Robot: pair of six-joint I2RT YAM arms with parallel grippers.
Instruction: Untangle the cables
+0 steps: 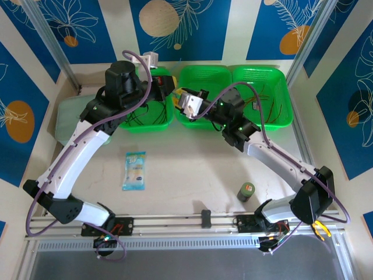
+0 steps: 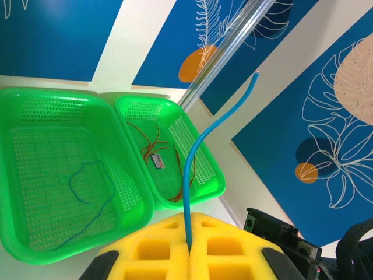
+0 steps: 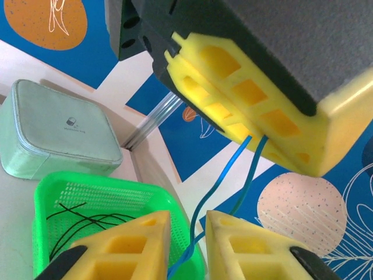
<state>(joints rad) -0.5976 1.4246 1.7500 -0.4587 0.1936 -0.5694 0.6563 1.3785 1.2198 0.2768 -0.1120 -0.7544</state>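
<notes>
We look at a pale beige tabletop [image 1: 192, 186] ringed by blue walls painted with leaves [image 1: 192, 29]. On it we count three green perforated plastic baskets [image 1: 204, 76], one blue-white foil sachet [image 1: 134, 170], one small green can [image 1: 246, 191] and one mint zipped fabric case [image 3: 58, 128].

The left gripper [image 2: 189, 224] has its yellow fingers [image 2: 157, 245] pressed together on a stiff blue cable [image 2: 192, 157], which rises above their tips and bends right. Beyond those fingers one basket holds a thin blue wire [image 2: 87, 181], the next orange-brown wires [image 2: 154, 146].

The right gripper [image 3: 187, 233] has its fingers [image 3: 245, 245] slightly apart. Two blue strands drop from above into the gap between them. Black wires [image 3: 87, 221] lie below-left of them.
</notes>
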